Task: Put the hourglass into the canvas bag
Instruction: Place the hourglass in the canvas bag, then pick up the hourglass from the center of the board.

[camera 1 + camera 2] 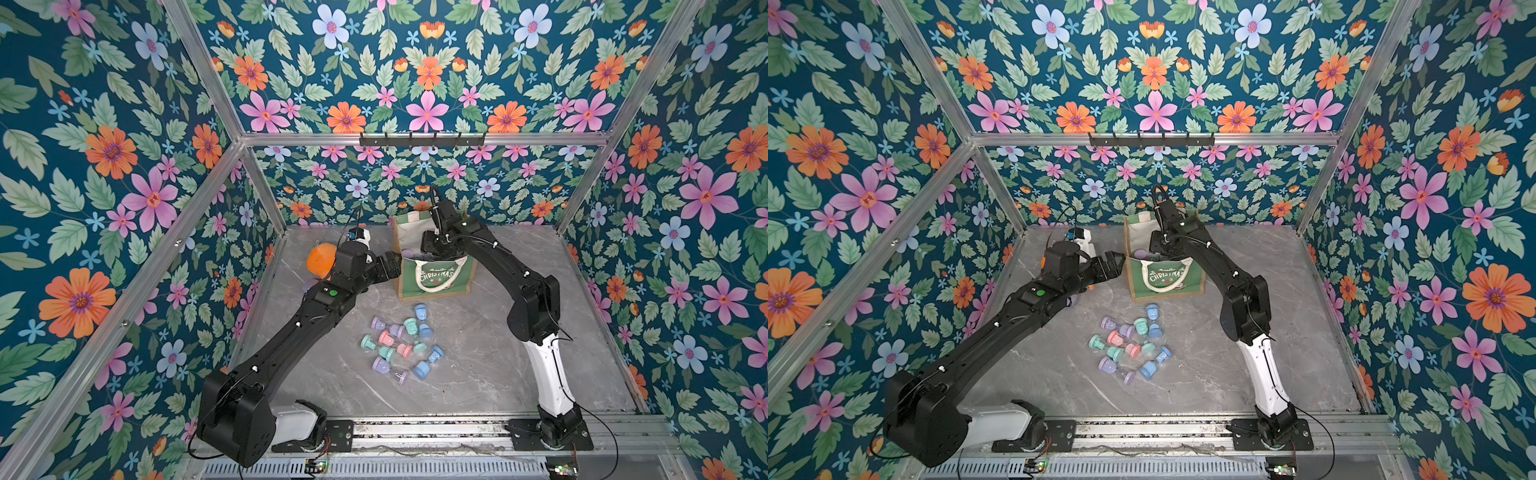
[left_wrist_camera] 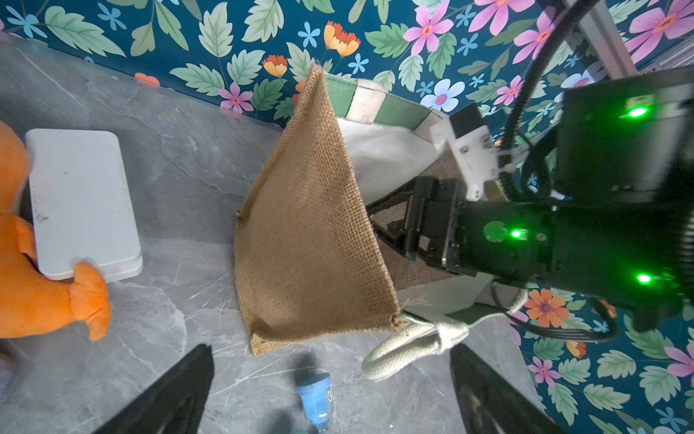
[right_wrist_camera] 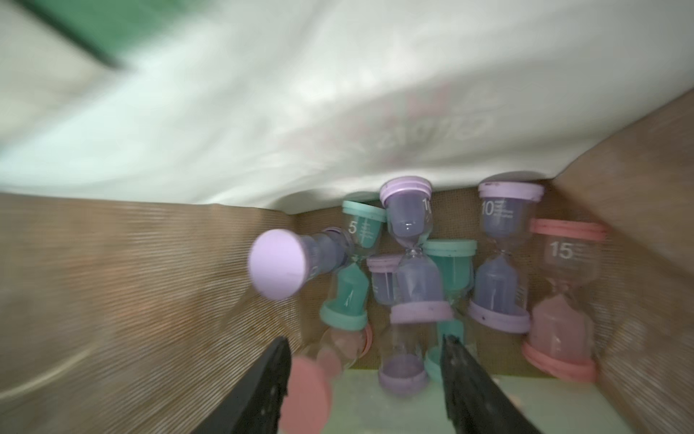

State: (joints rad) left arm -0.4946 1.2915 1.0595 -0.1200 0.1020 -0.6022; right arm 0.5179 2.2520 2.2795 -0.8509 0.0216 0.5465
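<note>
- The step in hand looks like the release: the right gripper is down inside the canvas bag, jaws parted, with nothing clamped between them.
- A pink hourglass lies blurred just beside one finger, low in the bag. I judge it to be free of the grip and dropping, though the blur leaves that uncertain.
- Under it, on the bag's floor, sits a heap of hourglasses in lilac, teal and pink, some upright and some tipped.
- The bag stands near the back edge of the worktop, about midway along it, mouth up.
- The left gripper hangs at the bag's burlap side, jaws wide and empty. From the pictures I cannot tell whether it touches the fabric.
- More loose hourglasses lie clustered at the middle of the worktop, in front of the bag, so the task is probably not finished.
- The next move calls for lifting the right gripper straight up, clear of the rim and the rope handle, without dragging the soft wall.
- It should then go to one hourglass at the cluster's edge, where the jaws have room to close.
</note>
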